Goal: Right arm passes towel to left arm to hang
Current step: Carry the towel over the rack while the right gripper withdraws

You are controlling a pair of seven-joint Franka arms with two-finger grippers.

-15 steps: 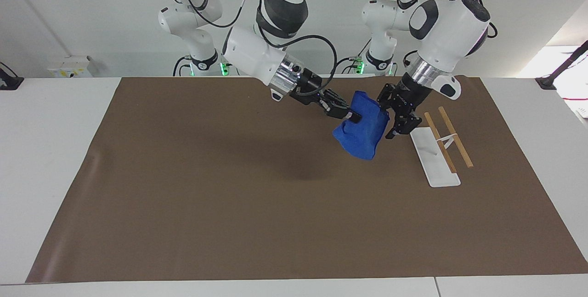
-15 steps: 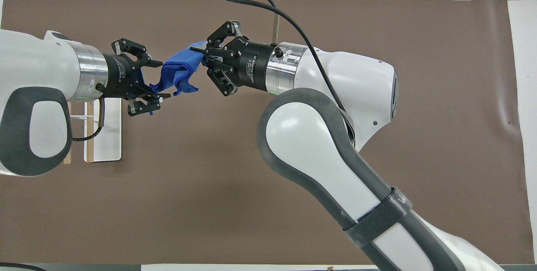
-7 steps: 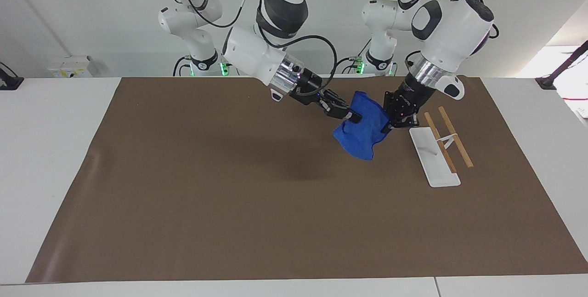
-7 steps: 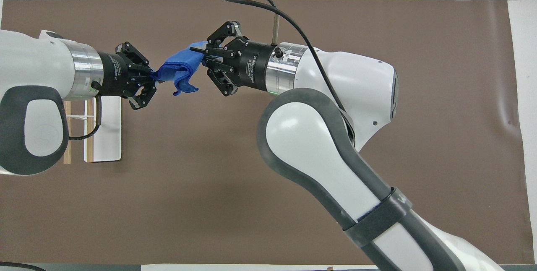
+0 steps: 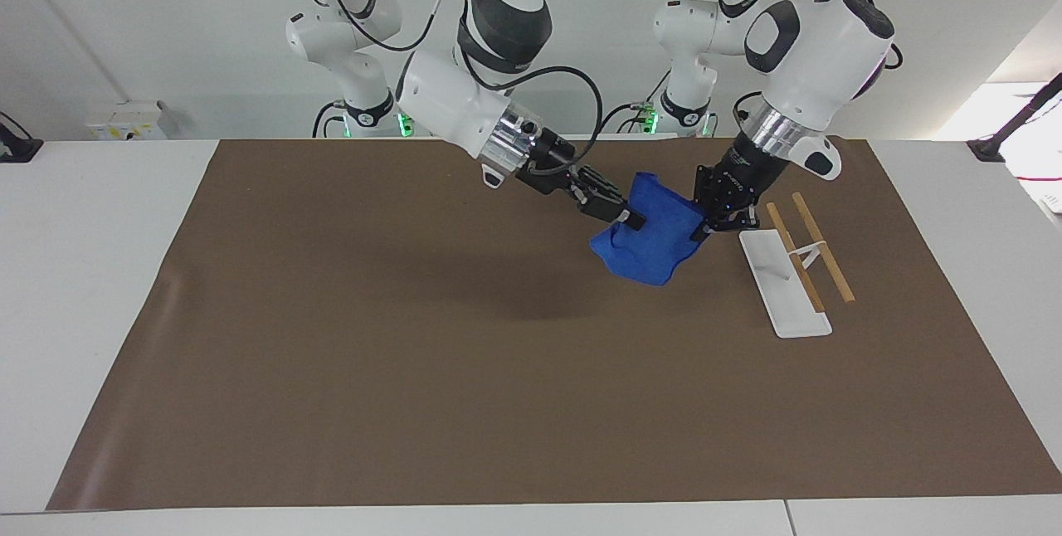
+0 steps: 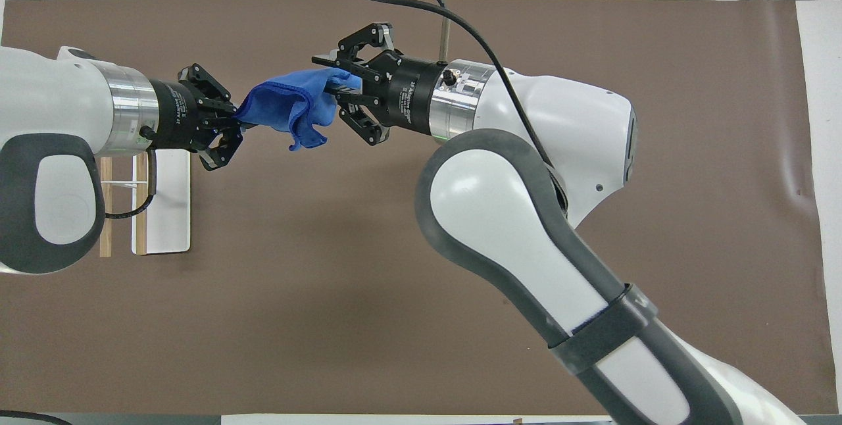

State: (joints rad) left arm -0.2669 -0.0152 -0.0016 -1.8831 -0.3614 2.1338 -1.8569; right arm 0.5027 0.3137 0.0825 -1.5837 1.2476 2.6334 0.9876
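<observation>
Facing view: we see the towel hanging in the air between the two arms, above the brown mat toward the left arm's end of the worktop. One second ago the left end effector stood spread beside the cloth; it has since closed on the towel's edge and holds it there. The right end effector, which pinched the cloth until half a second ago, now shows its fingers parted in the overhead view, with the cloth lying between them, and the right arm has drawn slightly back toward its own end. We judge that the handover is at its release: the weight of the towel now appears to pass to the left arm, and hanging remains to be done. The white base plate with its wooden rails lies just beside the left end effector, toward the left arm's end of the table, and we take it to be the hanging stand. The towel's lowest fold hangs well clear of the mat, so no lift seems needed before a sideways move. Open mat stretches wide toward the right arm's end, giving the right arm free room to withdraw; the left arm has only a short path to the stand.
</observation>
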